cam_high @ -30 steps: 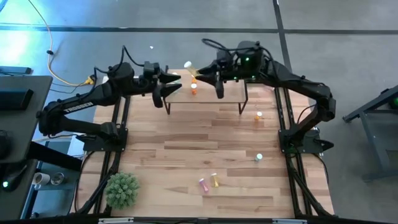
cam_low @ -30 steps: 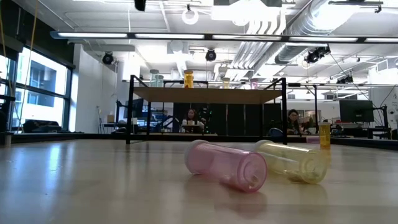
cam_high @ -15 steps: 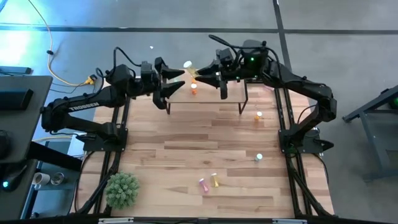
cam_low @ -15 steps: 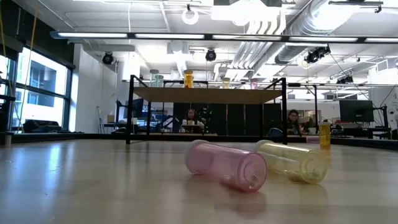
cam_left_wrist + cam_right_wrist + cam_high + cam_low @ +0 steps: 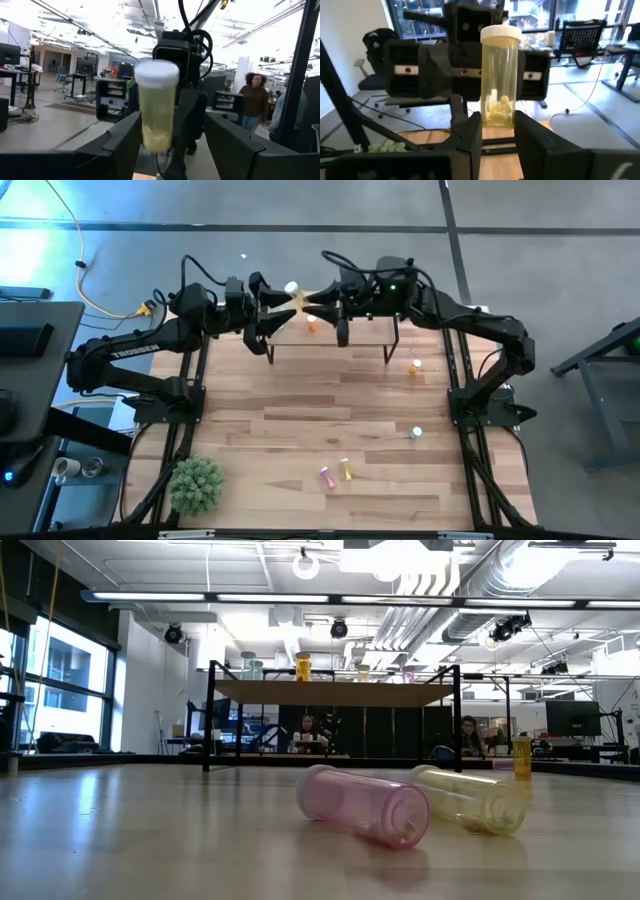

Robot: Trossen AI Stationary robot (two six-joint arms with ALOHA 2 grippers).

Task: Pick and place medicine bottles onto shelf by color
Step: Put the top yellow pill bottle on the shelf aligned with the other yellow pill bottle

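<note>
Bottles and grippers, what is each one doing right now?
held yellow bottle: up in the air
right gripper: shut on it
left gripper: open, fingers either side of it
pink bottle: lying down
loose yellow bottle: lying beside pink
green bottle: standing
orange bottle: standing on the shelf

Right tool [image 5: 309, 301] clamped, raised; left tool [image 5: 276, 304] part open, facing it.

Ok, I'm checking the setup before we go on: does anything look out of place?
Two bottles lie on their sides near the table's front: a pink one and a yellow one, side by side. The orange bottle stands upright.
</note>
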